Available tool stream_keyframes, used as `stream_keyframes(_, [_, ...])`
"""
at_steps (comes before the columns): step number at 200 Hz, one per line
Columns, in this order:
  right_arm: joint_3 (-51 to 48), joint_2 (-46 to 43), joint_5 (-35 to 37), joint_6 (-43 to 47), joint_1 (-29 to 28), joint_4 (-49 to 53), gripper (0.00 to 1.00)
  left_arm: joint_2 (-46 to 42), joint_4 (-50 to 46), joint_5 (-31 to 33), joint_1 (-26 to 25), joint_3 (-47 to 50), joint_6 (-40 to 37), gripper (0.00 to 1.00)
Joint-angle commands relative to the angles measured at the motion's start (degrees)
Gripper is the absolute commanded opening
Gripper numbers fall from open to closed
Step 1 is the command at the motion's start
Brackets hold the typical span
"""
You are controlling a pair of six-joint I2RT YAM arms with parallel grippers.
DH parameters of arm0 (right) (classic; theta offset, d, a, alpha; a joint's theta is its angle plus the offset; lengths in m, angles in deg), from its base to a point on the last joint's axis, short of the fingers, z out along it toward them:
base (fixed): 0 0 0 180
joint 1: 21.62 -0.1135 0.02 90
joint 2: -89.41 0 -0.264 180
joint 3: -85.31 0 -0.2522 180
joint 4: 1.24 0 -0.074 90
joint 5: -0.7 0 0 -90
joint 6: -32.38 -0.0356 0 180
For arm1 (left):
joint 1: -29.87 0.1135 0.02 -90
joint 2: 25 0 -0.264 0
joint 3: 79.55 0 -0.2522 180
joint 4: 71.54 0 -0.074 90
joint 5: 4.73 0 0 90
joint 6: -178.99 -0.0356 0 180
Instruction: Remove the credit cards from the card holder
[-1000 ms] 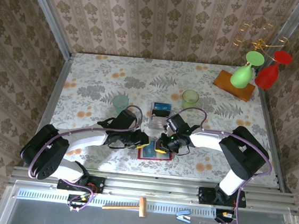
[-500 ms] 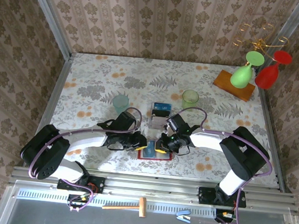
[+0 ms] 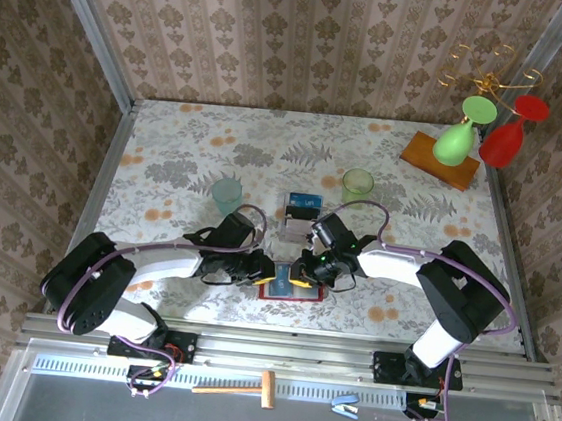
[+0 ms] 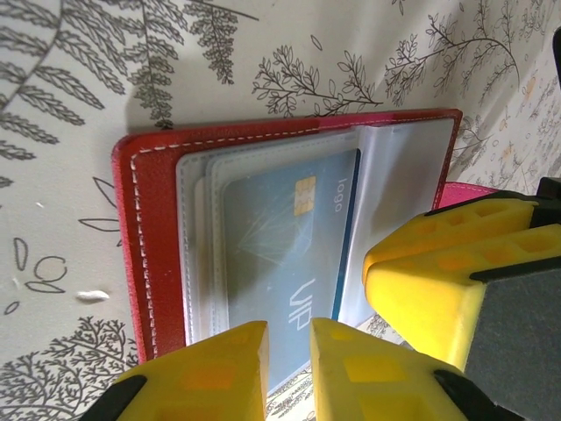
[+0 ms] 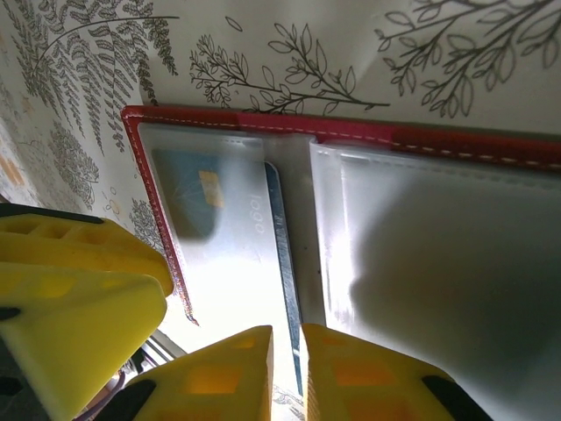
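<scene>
Saw card holder (image 3: 291, 290) lying open on bench (image 3: 187, 150). Inside, blue card (image 4: 280, 254) sat in clear sleeve (image 4: 394, 202), lower edge hidden behind left hand (image 4: 289, 351). It and right hand (image 5: 287, 360) were nearly closed; I couldn't tell if either gripped.

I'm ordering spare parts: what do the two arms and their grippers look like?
Both the left arm and right arm have white rounded links with black joints, and a purple cable loops along each. The left gripper and right gripper carry chunky yellow fingers on black bodies.
</scene>
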Motion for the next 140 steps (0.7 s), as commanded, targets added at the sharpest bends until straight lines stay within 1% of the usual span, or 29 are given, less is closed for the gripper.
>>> stream_keyframes(1, [1.45, 0.92, -1.43, -1.09, -0.53, -0.90, 0.20, 0.90, -0.93, 0.78, -0.07, 0.81, -0.81, 0.21])
stream_keyframes(32, [1.53, 1.33, -1.82, -1.21, -0.64, -1.47, 0.21, 1.24, -0.96, 1.06, -0.12, 1.16, -0.98, 0.21])
stream_keyframes(73, [1.60, 1.74, -2.45, -1.56, -0.81, -2.57, 0.18, 1.77, -1.16, 1.21, 0.09, 1.16, -1.28, 0.21])
stream_keyframes(140, [1.27, 3.47, -2.04, -1.63, -0.82, -2.29, 0.20, 1.96, -0.96, 1.00, 0.13, 1.27, -1.32, 0.21])
